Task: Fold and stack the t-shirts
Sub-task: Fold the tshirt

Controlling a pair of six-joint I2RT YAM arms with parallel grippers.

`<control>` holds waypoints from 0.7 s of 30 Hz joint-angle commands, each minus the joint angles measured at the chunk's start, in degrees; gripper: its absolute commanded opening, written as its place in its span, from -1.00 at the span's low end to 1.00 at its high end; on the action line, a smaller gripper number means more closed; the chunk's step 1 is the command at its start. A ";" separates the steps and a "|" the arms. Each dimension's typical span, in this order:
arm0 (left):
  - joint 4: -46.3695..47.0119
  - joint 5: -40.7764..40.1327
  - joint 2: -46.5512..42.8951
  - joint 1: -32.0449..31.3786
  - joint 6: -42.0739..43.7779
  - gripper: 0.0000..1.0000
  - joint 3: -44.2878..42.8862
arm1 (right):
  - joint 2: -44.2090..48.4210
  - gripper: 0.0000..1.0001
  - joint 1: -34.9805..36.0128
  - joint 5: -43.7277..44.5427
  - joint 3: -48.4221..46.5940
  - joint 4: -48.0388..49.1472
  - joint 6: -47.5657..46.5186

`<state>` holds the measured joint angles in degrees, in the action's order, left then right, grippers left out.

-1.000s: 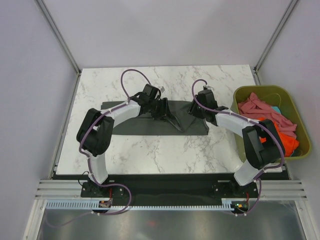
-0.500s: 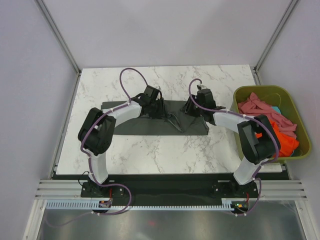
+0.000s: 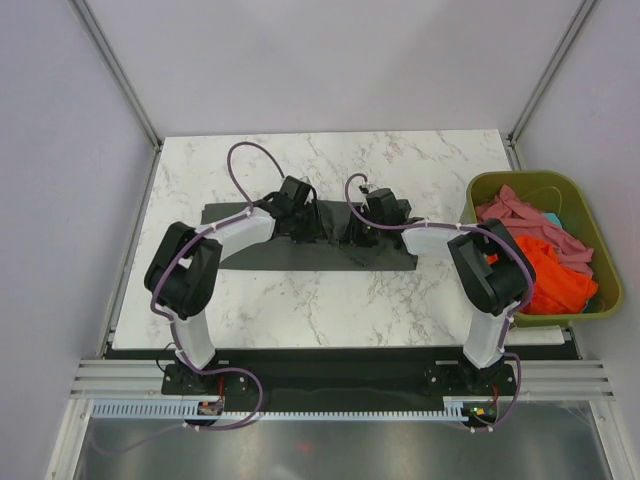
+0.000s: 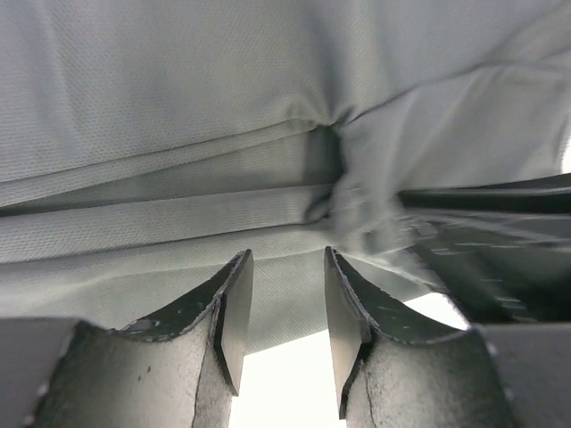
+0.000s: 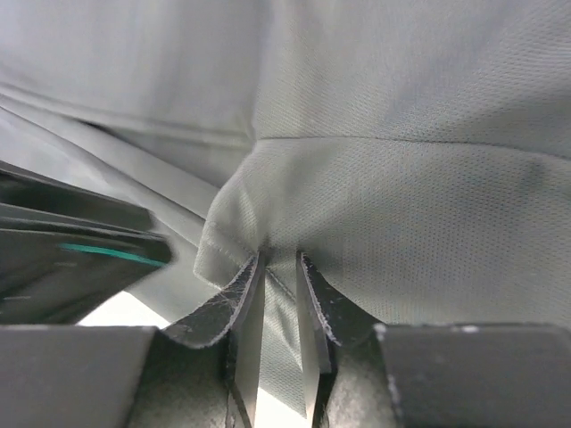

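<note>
Where the table (image 3: 190, 300) is bare along its left side, marble shows between its edge and the charcoal t-shirt (image 3: 300, 255). The shirt is a long folded strip across the middle, with open marble before and behind it. The left hand (image 3: 318, 224) sits at the strip's centre, fingers parted on nothing. Just beside it, the right hand (image 3: 350, 234) is nearly closed, pinching a raised fold. At the right edge, the olive bin (image 3: 520, 177) holds the pink t-shirt (image 3: 510, 212) and the orange t-shirt (image 3: 560, 282).
</note>
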<state>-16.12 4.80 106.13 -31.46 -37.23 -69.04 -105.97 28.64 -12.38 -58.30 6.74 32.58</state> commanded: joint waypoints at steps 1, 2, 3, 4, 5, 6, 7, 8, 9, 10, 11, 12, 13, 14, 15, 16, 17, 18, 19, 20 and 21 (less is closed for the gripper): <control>1.71 1.17 -4.08 0.79 -2.49 -0.08 -0.66 | -1.25 -0.45 0.45 2.44 -1.29 -0.33 -2.34; 1.71 2.05 -4.26 0.88 -2.58 -0.08 -0.92 | -0.99 -0.46 0.45 3.06 -1.20 -0.33 -2.43; 1.71 2.49 -4.44 0.96 -2.58 -0.07 -1.10 | -0.82 -0.46 0.45 4.28 -1.20 -0.50 -3.21; 1.71 3.02 -4.44 1.05 -2.49 -0.04 -1.36 | -0.29 -0.48 0.45 4.90 -1.29 -1.29 -3.57; 1.71 4.50 -4.61 1.05 -2.41 -0.02 -2.15 | 0.06 -0.48 0.45 5.61 -1.72 -1.90 -4.18; 1.97 5.74 -4.26 1.05 -2.06 0.03 -2.68 | 0.67 -0.49 0.54 6.31 -1.99 -2.78 -4.80; 1.88 8.88 -2.96 1.05 -0.66 0.04 -4.42 | 1.03 -0.49 0.54 6.58 -2.51 -3.22 -4.98; 1.97 10.39 -1.99 1.14 -0.13 0.04 -5.40 | 1.38 -0.49 0.36 6.67 -2.69 -3.58 -5.15; 1.88 11.28 -1.19 1.05 0.23 0.04 -6.10 | 1.64 -0.49 0.45 6.67 -2.95 -3.84 -5.24; 1.97 11.98 -0.58 0.97 0.32 0.04 -6.63 | 2.34 -0.50 0.54 6.76 -3.22 -4.19 -5.33; 2.06 12.86 0.13 0.97 0.58 0.04 -7.51 | 2.70 -0.51 0.54 6.93 -3.22 -4.37 -5.24; 1.97 13.13 1.53 0.97 0.58 0.04 -7.78 | 3.05 -0.51 0.45 7.02 -3.39 -4.54 -5.07; 1.97 13.65 2.24 0.97 0.84 0.04 -8.04 | 3.84 -0.52 0.36 7.11 -3.74 -5.15 -4.89; 1.88 14.36 2.85 0.97 0.85 0.04 -8.39 | 4.11 -0.52 0.53 7.46 -3.83 -5.60 -4.81; 1.97 14.54 3.82 0.97 1.02 0.04 -8.57 | 4.46 -0.53 0.54 7.55 -4.01 -5.95 -4.80; 1.97 14.54 4.26 0.88 1.11 0.04 -8.49 | 5.16 -0.53 0.54 7.55 -3.92 -6.13 -4.63; 1.97 13.76 4.61 0.88 1.63 0.03 -8.22 | 5.34 -0.53 0.45 7.37 -3.66 -6.04 -4.37; 1.80 13.05 5.22 0.96 1.72 0.01 -7.96 | 5.43 -0.53 0.54 7.37 -3.49 -6.13 -4.28; 1.88 12.35 5.58 0.97 1.81 -0.02 -7.35 | 5.25 -0.53 0.45 7.46 -3.05 -6.04 -4.28; 1.88 11.56 6.02 0.97 1.90 -0.05 -7.08 | 4.99 -0.54 0.54 7.81 -2.78 -6.04 -4.28; 1.88 11.29 6.46 0.88 1.99 -0.06 -6.90 | 4.99 -0.55 0.54 8.77 -2.35 -6.04 -4.28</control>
<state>-14.68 16.60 111.50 -30.37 -37.54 -76.01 -102.45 29.15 -5.67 -60.05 1.21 28.67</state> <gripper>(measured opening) 0.478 0.229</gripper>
